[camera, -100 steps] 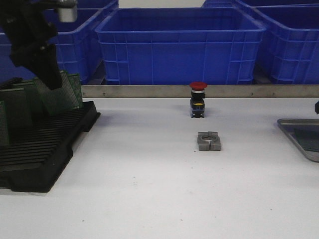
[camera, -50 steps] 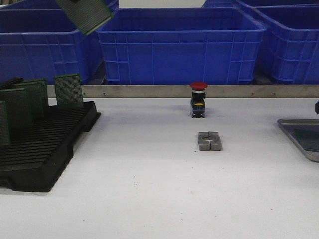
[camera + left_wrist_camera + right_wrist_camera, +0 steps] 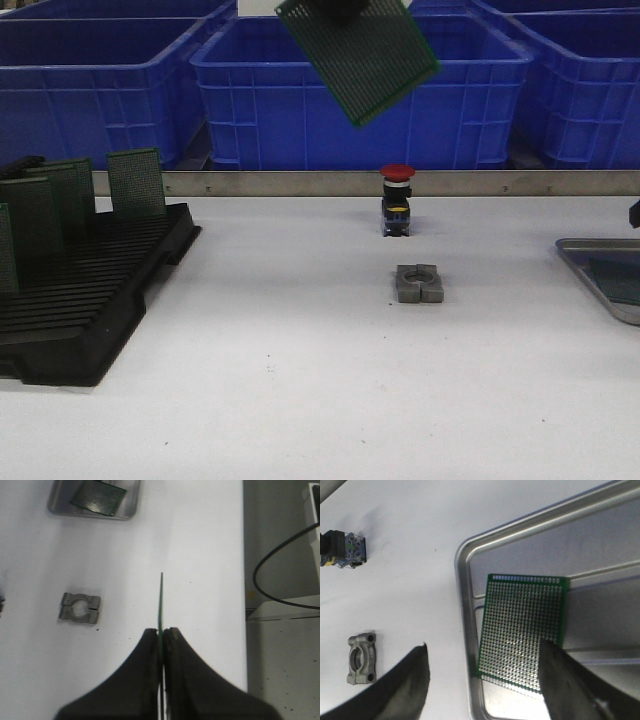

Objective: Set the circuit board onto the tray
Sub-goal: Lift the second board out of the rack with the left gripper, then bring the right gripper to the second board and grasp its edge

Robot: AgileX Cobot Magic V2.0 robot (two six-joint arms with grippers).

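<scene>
The circuit board (image 3: 357, 55) is a thin green rectangular perfboard covered with a regular grid of small holes. It hangs tilted in the air, high above the middle of the table (image 3: 300, 370), in front of the blue crates (image 3: 360, 95) that line the far side. In the left wrist view the board is seen edge-on as a narrow green line, and the left gripper (image 3: 161, 639) has its two dark jaws pressed together on the board's near edge. The tray (image 3: 605, 275) lies on the table at the far right; it is a shallow silver-grey metal pan with a raised rim and rounded corners. A second green perfboard (image 3: 522, 632) lies flat on the tray floor near one corner. The right gripper (image 3: 482, 677) hovers above that corner with its jaws spread wide apart and nothing between them. A black slotted rack (image 3: 85, 300) on the left carries several upright green boards (image 3: 137, 182). A red-capped push button (image 3: 397, 200) stands at mid-table, and a grey metal clamp block (image 3: 419, 283) lies just nearer than it.
</scene>
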